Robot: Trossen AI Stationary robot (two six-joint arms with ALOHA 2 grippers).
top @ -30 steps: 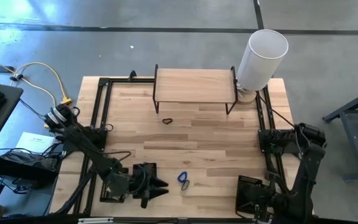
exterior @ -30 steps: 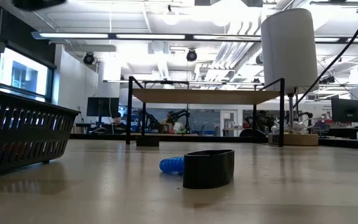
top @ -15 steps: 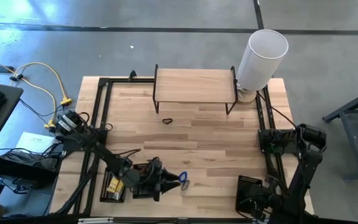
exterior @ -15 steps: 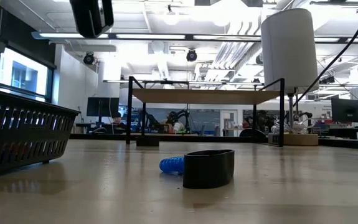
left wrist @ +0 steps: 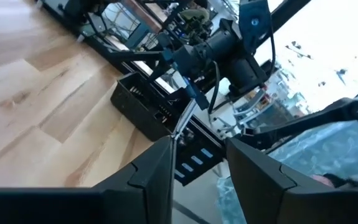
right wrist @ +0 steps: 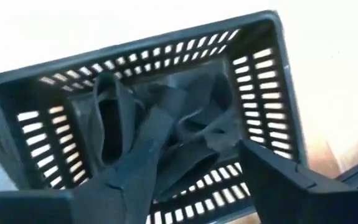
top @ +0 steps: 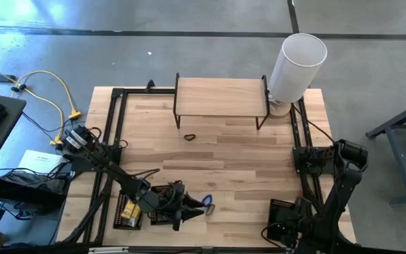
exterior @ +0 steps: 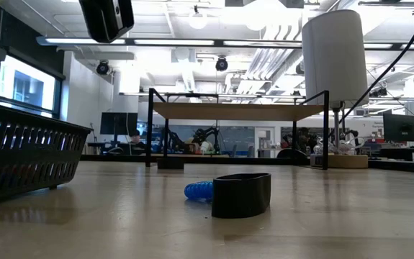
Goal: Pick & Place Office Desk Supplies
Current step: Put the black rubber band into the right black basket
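Down near the front edge of the table (top: 245, 141), the blue loop (top: 207, 204) lies flat on the wood, just ahead of the left gripper (top: 188, 209), whose fingers stand parted with nothing between them. From the low view the loop (exterior: 199, 190) shows ribbed and rounded, sitting just behind a black band (exterior: 241, 194). It looks light and soft, likely rubbery, so it should squash and spring rather than break; a pinch across 1 side of its rim, 1 finger inside and 1 outside, seems the surest hold. A second small black loop (top: 189, 137) lies well apart, near the wooden shelf (top: 220, 97). The right gripper (right wrist: 185, 186) hangs over a black mesh tray (right wrist: 267, 93), fingers spread, above dark bands (right wrist: 141, 124) lying inside it.
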